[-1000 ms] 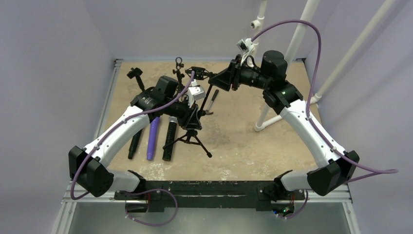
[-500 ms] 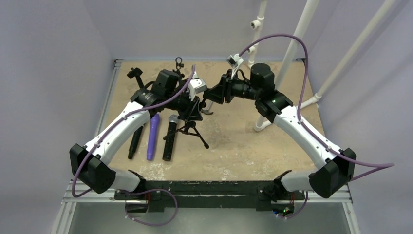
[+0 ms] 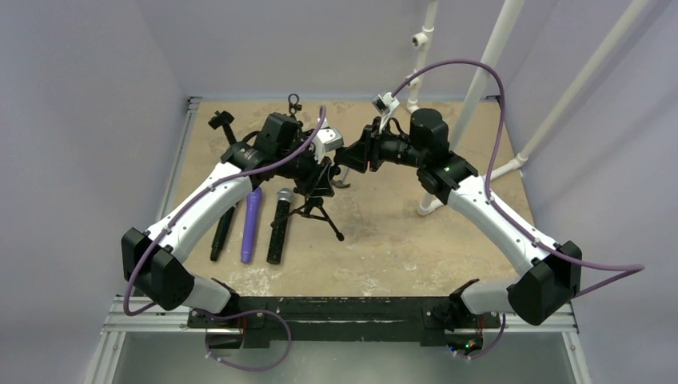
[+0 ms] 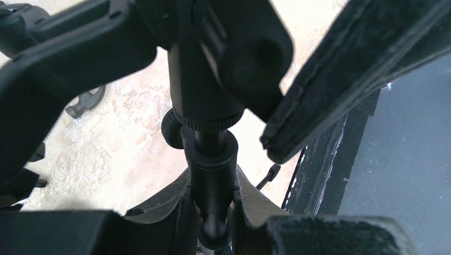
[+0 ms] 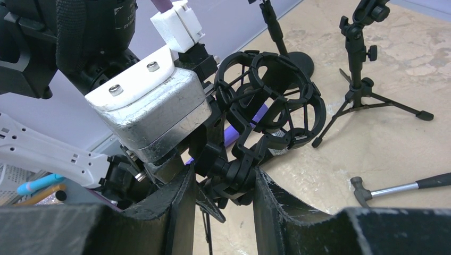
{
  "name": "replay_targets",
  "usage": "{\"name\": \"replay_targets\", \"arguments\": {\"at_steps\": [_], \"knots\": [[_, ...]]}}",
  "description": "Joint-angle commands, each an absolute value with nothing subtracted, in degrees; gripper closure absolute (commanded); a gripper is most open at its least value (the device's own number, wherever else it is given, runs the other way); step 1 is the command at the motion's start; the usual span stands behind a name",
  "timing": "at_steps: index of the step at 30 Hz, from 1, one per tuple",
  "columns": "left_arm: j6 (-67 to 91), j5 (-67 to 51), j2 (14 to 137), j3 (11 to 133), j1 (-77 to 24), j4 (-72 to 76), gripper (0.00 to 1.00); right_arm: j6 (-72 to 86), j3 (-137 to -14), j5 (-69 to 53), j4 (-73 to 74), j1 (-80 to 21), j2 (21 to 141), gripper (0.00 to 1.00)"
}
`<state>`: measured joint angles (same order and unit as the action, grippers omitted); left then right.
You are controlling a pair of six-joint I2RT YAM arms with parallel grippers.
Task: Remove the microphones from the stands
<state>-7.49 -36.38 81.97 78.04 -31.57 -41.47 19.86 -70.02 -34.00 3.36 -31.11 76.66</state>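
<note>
Now | my arms meet over table (image 3: 400,232) | left gripper (image 4: 213,210) pinches stand (image 4: 211,159) | right gripper (image 5: 223,194) pinches shock mount (image 5: 279,101) | open room toward near edge

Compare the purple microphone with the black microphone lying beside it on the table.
Colour: the purple microphone is purple along its whole length; the black microphone has a black body with a grey grille head at its far end. Place: the purple one lies further left; the black one lies nearer the tripod stand. Shared: both lie flat on the table, side by side, roughly parallel, similar in length.
</note>
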Motion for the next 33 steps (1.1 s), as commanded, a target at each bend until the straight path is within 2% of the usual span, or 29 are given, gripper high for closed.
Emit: {"name": "replay_targets", "arguments": {"at_steps": [1, 5, 9, 12, 15, 22, 33], "knots": [[-5.6, -40.1, 80.2, 83.3, -31.2, -35.7, 1.00, 16.8, -67.3, -32.0, 7.5, -31.0, 76.9, 1.00], [-6.0, -40.4, 79.8, 82.7, -31.1, -35.6, 1.00, 16.7, -68.5, -31.9, 8.1, -31.0, 77.0, 0.92], [-7.1, -40.5, 78.7, 80.1, -31.0, -34.7, 1.00, 15.5, -71.0, -31.9, 10.3, -30.4, 76.6, 0.72], [-7.9, -40.4, 77.6, 78.1, -30.9, -33.9, 1.00, 15.5, -72.6, -33.6, 11.0, -29.5, 76.1, 0.53], [-8.4, -40.2, 76.9, 77.2, -30.6, -33.4, 1.00, 14.0, -74.8, -35.9, 12.8, -29.0, 75.6, 0.44], [-7.6, -41.0, 76.5, 76.8, -28.9, -30.6, 1.00, 4.6, -79.6, -37.5, 20.8, -28.5, 73.8, 0.28], [-7.6, -37.7, 76.7, 77.4, -27.8, -19.7, 1.00, -5.0, -78.1, -32.2, 25.7, -25.9, 70.5, 0.22]]}}
